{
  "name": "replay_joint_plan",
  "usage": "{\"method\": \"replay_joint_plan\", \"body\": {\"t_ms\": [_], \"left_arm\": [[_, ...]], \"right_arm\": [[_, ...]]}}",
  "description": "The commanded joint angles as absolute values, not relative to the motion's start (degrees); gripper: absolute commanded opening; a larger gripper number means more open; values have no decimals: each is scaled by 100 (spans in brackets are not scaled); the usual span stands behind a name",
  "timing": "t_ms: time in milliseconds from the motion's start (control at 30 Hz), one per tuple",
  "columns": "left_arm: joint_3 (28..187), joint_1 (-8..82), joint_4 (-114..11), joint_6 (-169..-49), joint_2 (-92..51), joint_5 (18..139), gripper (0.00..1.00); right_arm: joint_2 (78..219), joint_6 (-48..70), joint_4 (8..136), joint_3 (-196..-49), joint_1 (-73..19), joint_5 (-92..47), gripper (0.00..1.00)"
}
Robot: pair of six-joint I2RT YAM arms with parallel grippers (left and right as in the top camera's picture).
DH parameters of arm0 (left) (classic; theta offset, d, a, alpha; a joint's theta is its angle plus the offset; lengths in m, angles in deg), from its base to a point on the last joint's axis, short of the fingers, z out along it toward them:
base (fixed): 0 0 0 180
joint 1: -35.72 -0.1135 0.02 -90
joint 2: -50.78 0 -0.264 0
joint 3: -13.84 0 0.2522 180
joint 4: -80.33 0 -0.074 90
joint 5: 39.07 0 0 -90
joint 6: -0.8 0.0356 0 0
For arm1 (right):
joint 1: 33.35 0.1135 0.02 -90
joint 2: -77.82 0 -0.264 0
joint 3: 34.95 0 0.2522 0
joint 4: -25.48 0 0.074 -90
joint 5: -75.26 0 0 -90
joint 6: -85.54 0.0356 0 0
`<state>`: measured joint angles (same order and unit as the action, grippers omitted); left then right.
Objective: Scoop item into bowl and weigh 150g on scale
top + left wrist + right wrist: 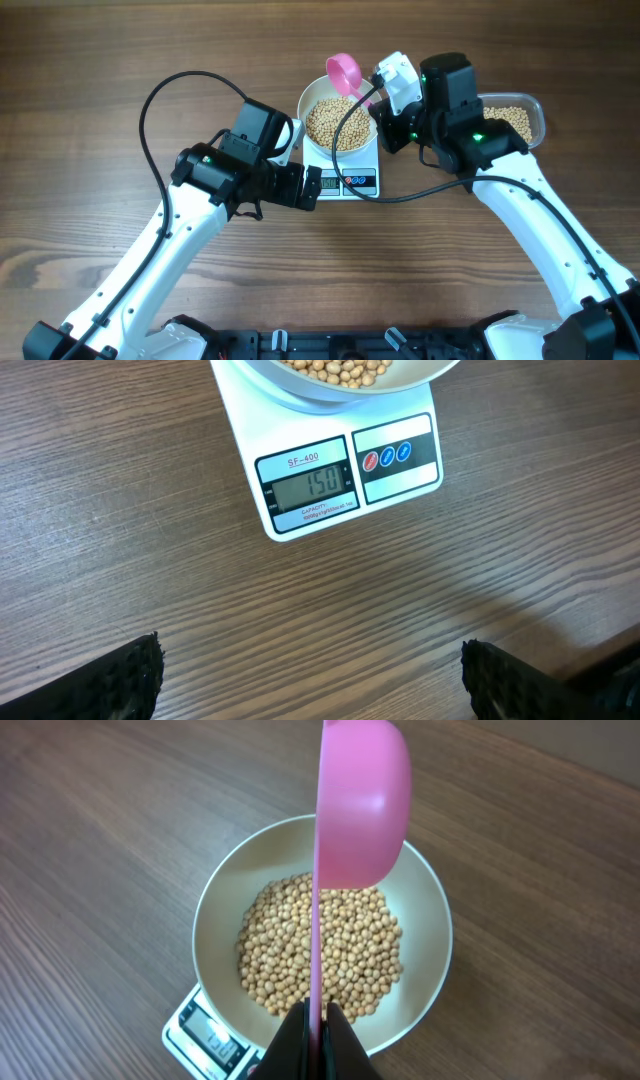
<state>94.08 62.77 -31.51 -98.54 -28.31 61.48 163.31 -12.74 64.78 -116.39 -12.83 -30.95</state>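
- The beans [338,122] are small, hard and round, and each one is light. Loose, they roll and scatter, so they are better carried in a scoop than pinched. Most lie heaped in the white bowl [306,105], and more sit in the clear tub [535,112] toward the right edge of the surface [100,60].
- The bowl stands on the scale [330,470], about midway between the left and right edges. The display seems to read the target weight. Loaded, the bowl is probably weighty and smooth, and any nudge could upset the reading.
- The right gripper [318,1020] is clamped on the thin handle of the pink scoop [362,810], which looks like light, stiff plastic. The wrist is rolled so the scoop stands on edge above the far side of the bowl.
- The left gripper [310,695] is spread wide and holds nothing. It hangs well above the table just in front of the scale, facing the display.
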Motion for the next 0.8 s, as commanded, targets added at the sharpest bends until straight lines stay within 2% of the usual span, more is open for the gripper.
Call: {"method": "replay_joint_plan", "body": {"t_ms": [0, 133, 167, 300, 400, 533, 767], "left_arm": [[9392, 6295, -3147, -9867, -2852, 6218, 100], [9392, 6295, -3147, -9867, -2852, 6218, 100], [9392, 6295, -3147, -9867, -2852, 6218, 100], [9392, 6295, -3147, -9869, -2852, 6218, 100], [9392, 6295, -3147, -9867, -2852, 6218, 100], [9392, 6295, -3147, -9867, -2852, 6218, 100], [9392, 6295, -3147, -9867, -2852, 6218, 100]], "right_arm": [[15866, -1003, 6434, -11840, -1480, -2620, 4], [14983, -880, 6471, -11842, -2138, -1311, 4], [14537, -880, 6629, -11842, -2682, -1219, 4], [14021, -841, 7634, -11842, -3762, -1313, 4], [14017, -843, 8753, -11831, -4444, -1965, 4], [14301, -856, 9282, -11598, -4752, -2371, 5], [15295, -839, 9221, -11495, -4757, -2474, 4]]}}
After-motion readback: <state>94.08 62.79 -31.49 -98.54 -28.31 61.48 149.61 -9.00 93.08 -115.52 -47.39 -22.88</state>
